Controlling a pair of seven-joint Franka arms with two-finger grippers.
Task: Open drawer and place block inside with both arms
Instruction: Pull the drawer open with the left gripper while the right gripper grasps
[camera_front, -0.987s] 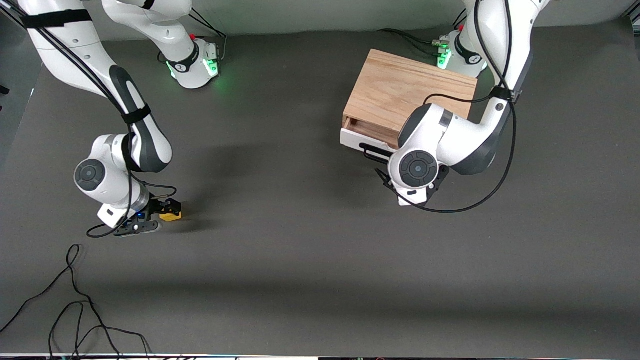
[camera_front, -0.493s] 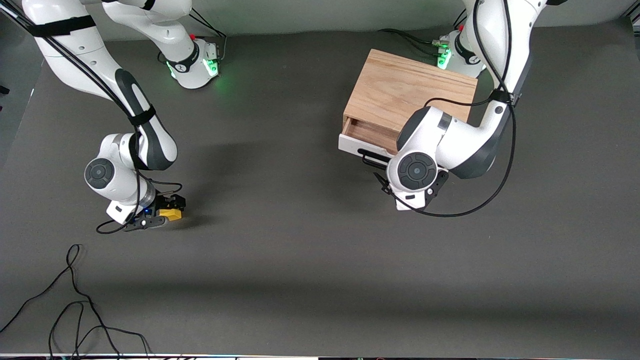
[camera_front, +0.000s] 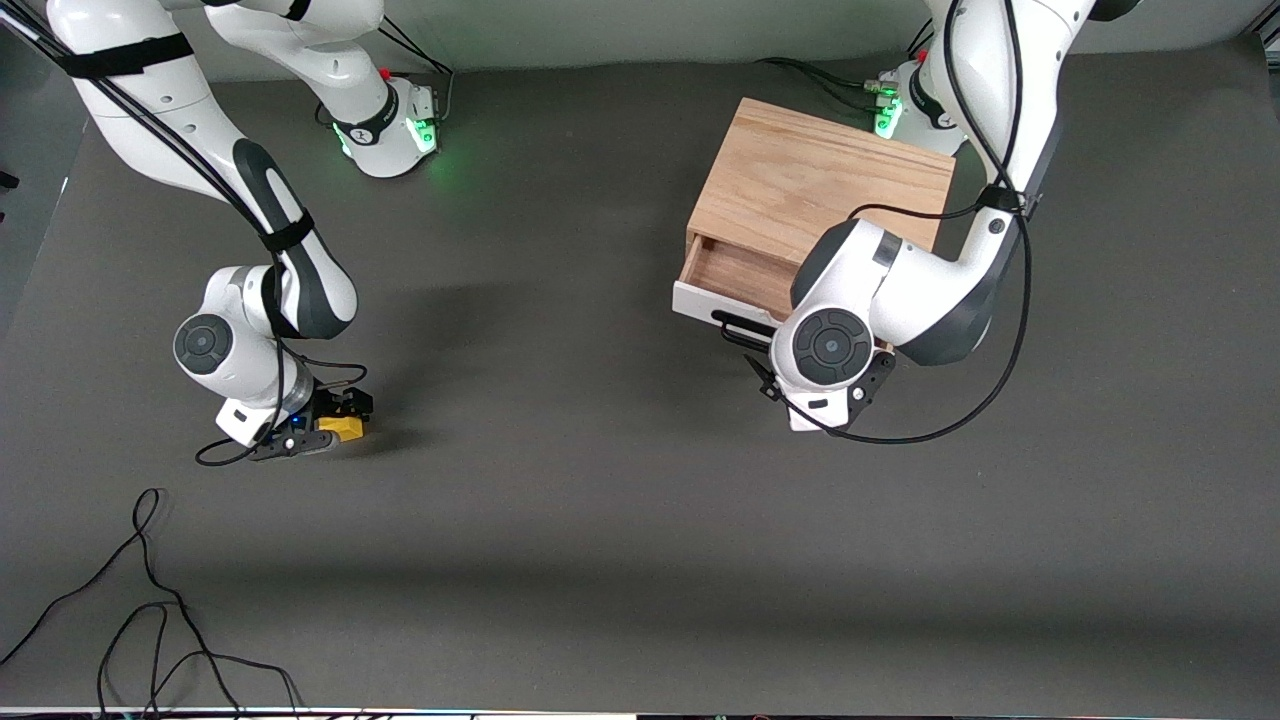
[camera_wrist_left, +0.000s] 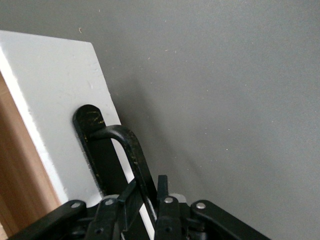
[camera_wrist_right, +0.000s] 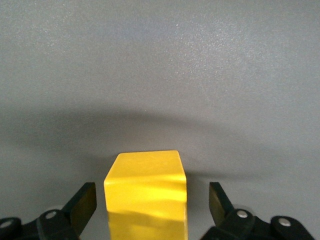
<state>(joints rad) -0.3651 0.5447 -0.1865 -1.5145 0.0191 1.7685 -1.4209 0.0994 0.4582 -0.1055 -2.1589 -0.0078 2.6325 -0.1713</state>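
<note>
Dark grey surface. Wooden cabinet sits on it near left arm's base. Yellow block on surface, well apart from cabinet, toward right arm's end.

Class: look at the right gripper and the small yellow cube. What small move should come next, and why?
Probably close the right gripper on the small yellow cube: its fingers stand open on either side of the cube, not touching it, while the left gripper grips the black bar handle of the partly open white-fronted drawer.
</note>
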